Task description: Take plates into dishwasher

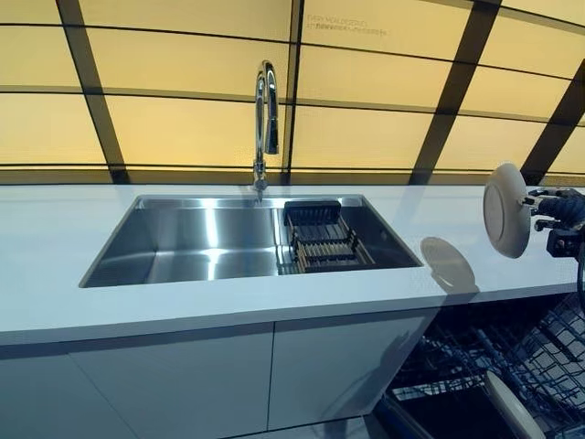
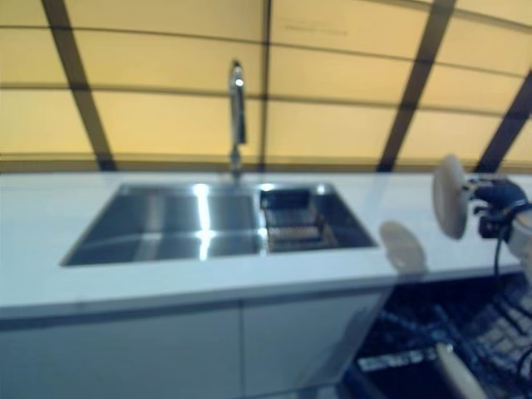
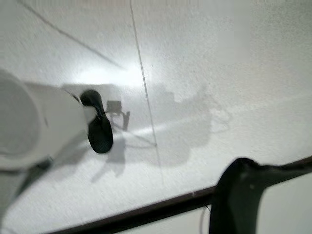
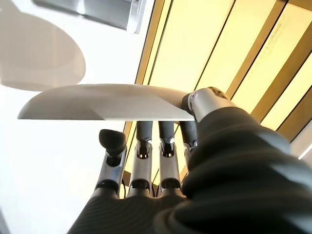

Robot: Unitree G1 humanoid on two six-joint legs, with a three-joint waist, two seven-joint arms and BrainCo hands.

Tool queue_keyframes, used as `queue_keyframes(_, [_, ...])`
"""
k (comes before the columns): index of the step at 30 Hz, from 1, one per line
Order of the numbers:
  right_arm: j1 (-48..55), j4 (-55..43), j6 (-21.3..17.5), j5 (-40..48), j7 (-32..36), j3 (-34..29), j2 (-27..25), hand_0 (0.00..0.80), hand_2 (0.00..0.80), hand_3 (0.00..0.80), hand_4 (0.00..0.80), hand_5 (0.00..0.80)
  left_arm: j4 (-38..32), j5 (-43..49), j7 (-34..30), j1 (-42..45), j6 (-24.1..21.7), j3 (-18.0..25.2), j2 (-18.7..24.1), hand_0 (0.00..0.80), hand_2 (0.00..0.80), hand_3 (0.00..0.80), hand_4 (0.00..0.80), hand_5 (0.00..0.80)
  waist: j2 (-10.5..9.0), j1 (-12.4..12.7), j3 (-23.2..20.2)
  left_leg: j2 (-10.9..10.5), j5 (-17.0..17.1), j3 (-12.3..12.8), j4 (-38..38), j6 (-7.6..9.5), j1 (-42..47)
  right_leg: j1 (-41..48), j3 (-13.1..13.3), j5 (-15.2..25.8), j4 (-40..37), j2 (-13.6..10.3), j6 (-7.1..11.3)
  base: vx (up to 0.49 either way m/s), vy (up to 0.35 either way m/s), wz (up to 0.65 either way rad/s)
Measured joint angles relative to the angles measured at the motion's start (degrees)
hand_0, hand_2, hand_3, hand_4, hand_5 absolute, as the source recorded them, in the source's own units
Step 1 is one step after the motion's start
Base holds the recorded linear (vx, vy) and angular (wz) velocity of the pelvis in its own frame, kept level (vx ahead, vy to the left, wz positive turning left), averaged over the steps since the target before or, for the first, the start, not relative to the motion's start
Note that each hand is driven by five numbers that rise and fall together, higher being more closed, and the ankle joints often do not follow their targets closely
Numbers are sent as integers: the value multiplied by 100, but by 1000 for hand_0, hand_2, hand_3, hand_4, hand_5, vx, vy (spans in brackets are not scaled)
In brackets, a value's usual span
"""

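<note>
A round white plate (image 1: 505, 210) hangs upright on its edge above the right end of the white counter (image 1: 55, 274). My right hand (image 1: 558, 208) is shut on it; in the right wrist view the fingers (image 4: 146, 146) lie along the plate's (image 4: 107, 102) upper face and the thumb (image 4: 204, 100) clamps its rim. Below, at the lower right, the open dishwasher's dark wire rack (image 1: 539, 352) shows, with a white plate (image 1: 512, 410) standing in it. My left hand (image 3: 44, 126) appears only in its own wrist view, hanging over the pale floor.
A steel sink (image 1: 183, 242) is sunk in the counter's middle, with a tall chrome tap (image 1: 265, 119) behind it and a black drainer basket (image 1: 320, 238) in its right part. White cabinet doors (image 1: 338, 366) stand left of the dishwasher. A yellow panelled wall rises behind.
</note>
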Motion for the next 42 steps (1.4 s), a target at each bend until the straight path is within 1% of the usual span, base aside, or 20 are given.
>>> queue_keyframes(4, [140, 80, 2, 31, 237, -94, -90, 800, 800, 800, 800, 800, 28, 45, -7, -40, -9, 0, -2, 0, 0, 0, 0, 0, 11, -29, -62, 0, -5, 42, 4, -18, -1, -33, 27, -1, 0, -1, 0, -29, -10, -7])
queue_keyframes(7, [264, 89, 23, 32, 479, -189, -103, 800, 800, 800, 800, 800, 43, 45, -26, -55, -12, 0, -2, 0, 0, 0, 0, 0, 9, -138, -65, 0, -21, 49, -4, 4, -3, -38, 31, -2, 0, -3, 0, 0, 0, 0])
queue_keyframes(9, [375, 92, 44, 32, 565, -221, -138, 800, 800, 800, 800, 800, 54, 46, -30, -67, -12, 0, -2, 0, 0, 0, 0, 0, 10, -163, -67, 8, -25, 74, -4, 2, 0, -47, 75, -1, 0, 2, 0, -15, -16, -6])
queue_keyframes(13, [682, 117, 61, 30, 709, -474, -169, 800, 800, 800, 800, 800, 110, 47, -40, -95, -14, -1, -1, 0, 0, 0, 0, 0, 11, -208, -71, 33, -47, 143, -4, -24, 12, -74, 141, -1, 0, 22, -1, -16, -21, -8])
queue_keyframes(15, [895, 121, 60, 32, 806, -663, -196, 800, 800, 800, 800, 800, 182, 47, -44, -89, -15, -5, -2, 0, 0, 0, 0, 0, 12, -298, -72, 48, -51, 181, -2, -27, 14, -81, 164, -1, 0, 36, -2, -17, -18, -10])
queue_keyframes(17, [1066, 129, 60, 34, 880, -728, -287, 800, 800, 800, 800, 800, 188, 48, -49, -96, -19, -4, 2, 0, 0, 0, 0, 0, 17, -318, -75, 57, -60, 206, 4, -38, 17, -100, 199, -1, 0, 47, -2, -23, -16, -11])
queue_keyframes(20, [1262, 128, 61, 32, 971, -965, -302, 800, 800, 800, 800, 800, 203, 49, -50, -112, -22, -4, 2, 0, 0, 0, 0, 0, 17, -435, -76, 70, -63, 304, 14, -46, 21, -152, 306, 11, -1, 60, -16, -24, -9, -15])
queue_keyframes(23, [1480, 126, 62, 30, 1068, -1182, -309, 800, 800, 800, 800, 800, 204, 49, -51, -125, -23, -4, 4, 0, 0, 0, 0, 0, 17, -481, -76, 75, -60, 344, 14, -66, 42, -154, 334, 10, -1, 68, -16, -18, -12, -9])
queue_keyframes(26, [1801, 118, 64, 23, 1199, -1375, -346, 800, 800, 800, 800, 800, 206, 50, -55, -196, -26, -4, 10, 0, 0, 0, 0, 0, 20, -610, -74, 94, -114, 374, -4, -60, 81, -151, 363, 7, -2, 80, -18, -24, -12, -6])
queue_keyframes(31, [2326, 106, 63, 5, 1432, -1723, -399, 800, 800, 800, 800, 800, 236, 52, -112, -212, -55, -4, 11, 0, 0, 0, 0, 0, 37, -628, -70, 125, -144, 497, -7, -84, 100, -206, 447, 12, -2, 96, -21, -25, -8, -12])
queue_keyframes(36, [2665, 80, 64, -217, 1632, -1907, -411, 800, 800, 800, 800, 800, 274, 56, -149, -258, -113, -3, 12, 0, 0, 0, 0, 0, 74, -768, -59, 126, -144, 516, 5, -111, 99, -225, 477, 12, -2, 103, -22, -33, -15, -5])
queue_keyframes(42, [2902, 88, 64, -641, 2060, -1941, -411, 800, 800, 800, 800, 800, 298, 234, -156, -336, -123, -3, 11, 0, 0, 0, 0, 0, 143, -787, -1, 125, -149, 529, 11, -105, 100, -230, 487, 12, -3, 102, -22, -10, -10, 0])
